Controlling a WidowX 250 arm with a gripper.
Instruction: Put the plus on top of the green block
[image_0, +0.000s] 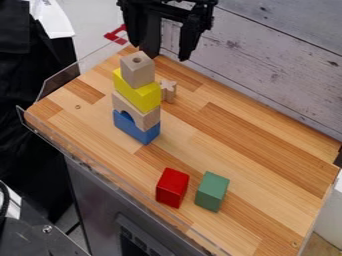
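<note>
Near the top edge by the block tower (140, 94), black gripper (159, 52), jaws wide apart.

wooden tabletop (267, 170), blue block (139, 129), small wooden plus (169, 91), red block (172, 188) beside green block (212, 191)

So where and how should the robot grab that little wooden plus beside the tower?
I'd pinch the plus by its upper part, coming from above with the gripper open. That part sticks up and looks narrow enough to pinch, while the tower stands close on one side, so a sideways approach from there would likely bump it.
</note>
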